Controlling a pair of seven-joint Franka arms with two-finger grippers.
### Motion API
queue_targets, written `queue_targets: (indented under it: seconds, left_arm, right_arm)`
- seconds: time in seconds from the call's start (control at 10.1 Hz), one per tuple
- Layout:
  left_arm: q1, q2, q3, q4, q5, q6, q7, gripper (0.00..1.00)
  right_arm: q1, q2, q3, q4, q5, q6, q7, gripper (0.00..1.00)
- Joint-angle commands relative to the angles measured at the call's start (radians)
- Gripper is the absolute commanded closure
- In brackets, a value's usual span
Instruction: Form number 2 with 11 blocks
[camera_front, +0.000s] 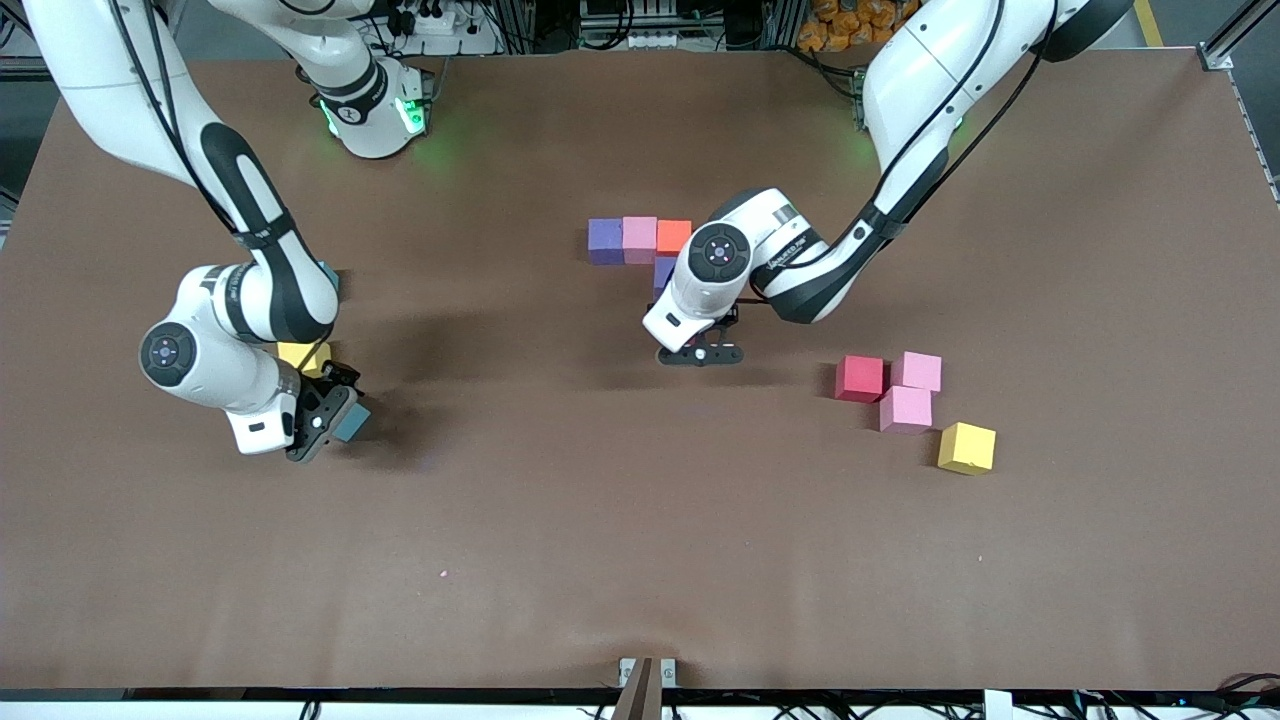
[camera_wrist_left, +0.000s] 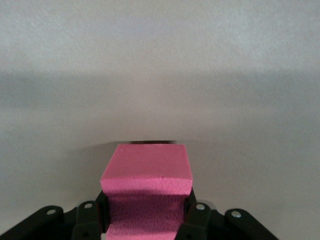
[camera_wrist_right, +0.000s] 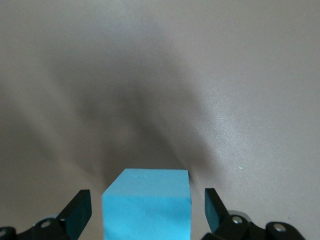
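My left gripper (camera_front: 700, 352) is clamped on a pink cube (camera_wrist_left: 146, 192); the left wrist view shows the block pinched between both fingers (camera_wrist_left: 196, 216), over bare table just nearer the front camera than the started digit. I can make out lettering on the left arm's wrist band, but it is too small for me to read.

The started digit is a row of purple cube (camera_front: 605, 240), pink cube (camera_front: 640, 239) and orange cube (camera_front: 673, 236) set edge to edge, with a second purple cube (camera_front: 664, 272) tucked under the orange one, partly hidden by my left arm.

My right gripper (camera_front: 330, 420) is spread wide with a light blue cube (camera_wrist_right: 146, 202) sitting between the fingers (camera_wrist_right: 79, 214), gaps showing on both sides. Just beside that arm a yellow cube (camera_front: 303, 355) peeks out.

Toward the left arm's end of the table sit a red cube (camera_front: 860, 379), two pink cubes (camera_front: 917, 371) (camera_front: 906, 409) touching each other, and another yellow cube (camera_front: 967, 447) slightly apart, nearest the front camera.
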Motion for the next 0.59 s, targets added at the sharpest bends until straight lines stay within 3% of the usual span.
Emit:
queue_targets:
  seconds: [0.0,0.49]
  left_arm:
    - [-0.022,-0.014,0.002,-0.015,-0.014,0.014,-0.013,0.67]
    - [-0.059,-0.002,0.005,-0.01,-0.008,0.014,-0.015,0.67]
  right_arm:
    - [0.0,0.014,-0.002,-0.006,0.012,0.028,-0.028,0.0]
    - [-0.001,0.015,-0.004,-0.017,0.012,0.019,-0.027,0.0]
